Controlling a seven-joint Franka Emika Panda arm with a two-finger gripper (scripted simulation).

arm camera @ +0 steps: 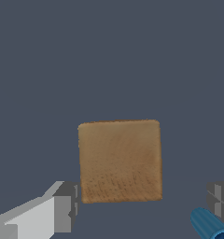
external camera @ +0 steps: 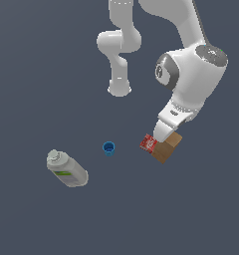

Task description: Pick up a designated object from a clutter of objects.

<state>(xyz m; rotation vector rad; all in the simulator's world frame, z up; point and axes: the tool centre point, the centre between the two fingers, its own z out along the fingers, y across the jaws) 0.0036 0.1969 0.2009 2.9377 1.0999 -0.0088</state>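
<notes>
**Brown box under open gripper**

Brown box (external camera: pixel 166 148): on the floor at the exterior view's right, touching the red packet (external camera: pixel 149 143); long axis unclear. No print on its face (arm camera: pixel 119 161).
Gripper (arm camera: pixel 142 205): fingers (arm camera: pixel 65 207) spread wide, flanking the box without contact.
Bottle (external camera: pixel 66 169): green label, illegible.
Blue cup (external camera: pixel 109 148): between bottle and packet.

Exterior view looks steeply down from well above, far enough to take in the arm (external camera: pixel 191 64), the bottle (external camera: pixel 66 169) and the blue cup (external camera: pixel 109 148) on the grey floor. Wrist view sits close, facing down past its own fingers (arm camera: pixel 65 207) onto the brown box (arm camera: pixel 119 161). Shared between both: brown box (external camera: pixel 167 147), blue cup (arm camera: pixel 209 225), surrounding floor
</notes>
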